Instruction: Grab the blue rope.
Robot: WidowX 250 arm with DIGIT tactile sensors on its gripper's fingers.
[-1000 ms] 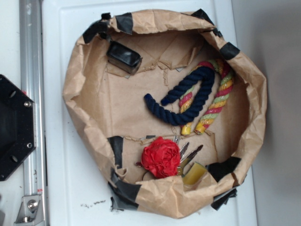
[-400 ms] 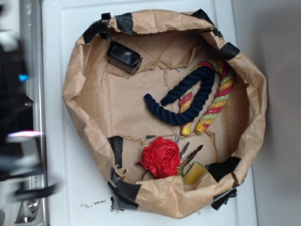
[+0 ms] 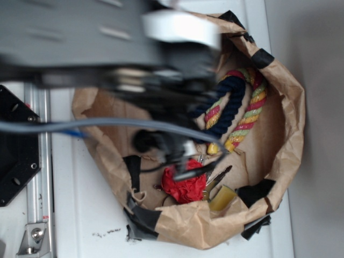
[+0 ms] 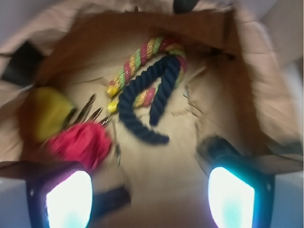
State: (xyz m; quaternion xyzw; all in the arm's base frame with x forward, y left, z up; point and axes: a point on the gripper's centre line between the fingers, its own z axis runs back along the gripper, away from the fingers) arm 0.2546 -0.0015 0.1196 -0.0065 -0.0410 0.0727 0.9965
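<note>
blue rope lies inside paper basket

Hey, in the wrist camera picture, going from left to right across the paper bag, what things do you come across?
Yellow object → red crumpled ball → blue rope. The striped rope crosses the blue one, so I leave it out of the order.

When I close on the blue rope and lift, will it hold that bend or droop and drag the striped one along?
The blue rope is thick twisted cord lying in a loose U, so it will probably sag from the grasp point. Its twisted surface looks grippy, unlikely to slip. It lies across the striped rope, so that one may shift when lifted.
</note>
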